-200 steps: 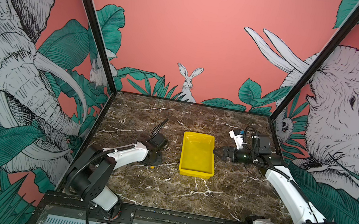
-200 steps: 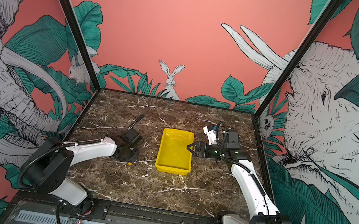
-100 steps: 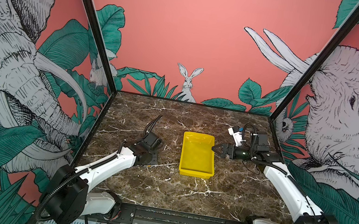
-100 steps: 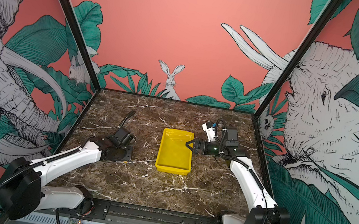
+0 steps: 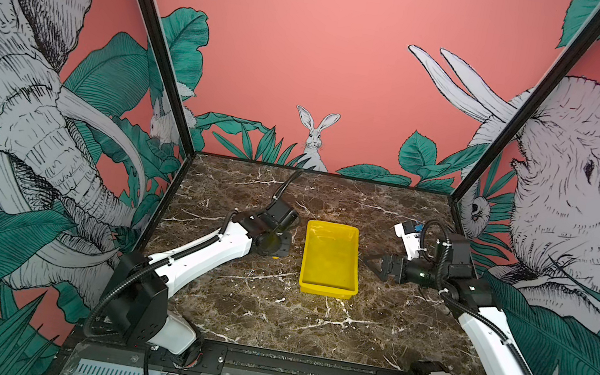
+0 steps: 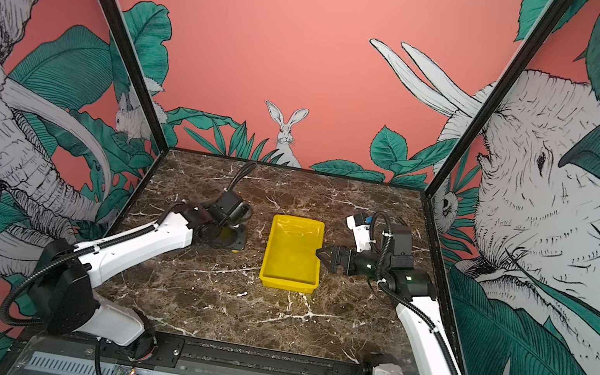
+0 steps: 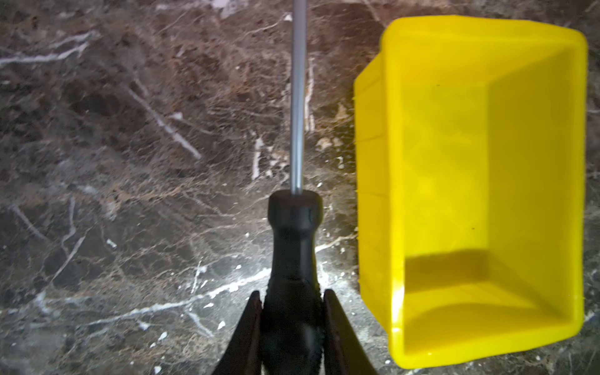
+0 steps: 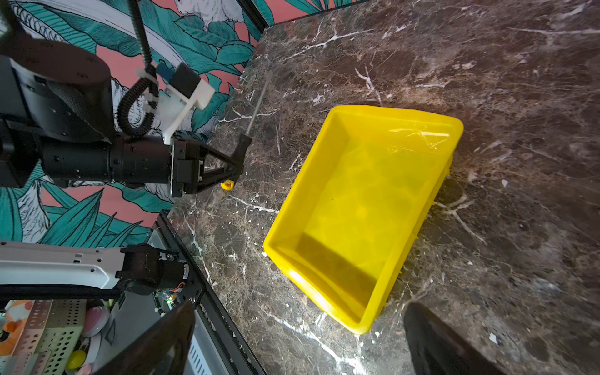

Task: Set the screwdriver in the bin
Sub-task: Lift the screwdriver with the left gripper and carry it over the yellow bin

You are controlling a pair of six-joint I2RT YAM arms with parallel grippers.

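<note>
Left gripper point(image 7: 292, 293) is clenching the black handle of the screwdriver point(image 7: 293, 233), fingers point(image 7: 250, 324) pressing both sides. The screwdriver is sitting outside the bin point(image 7: 373, 162), just beside its left long wall, shaft running along that wall toward the back, yellow butt pointing toward the front; cannot tell if it is touching the table point(image 5: 270, 314). Right gripper point(image 5: 373, 265) is hanging near the bin's right rim, jaws spread wide, gripping nothing. The bin is sitting mid-table with nothing in it, with bare marble showing in front of and behind it.
</note>
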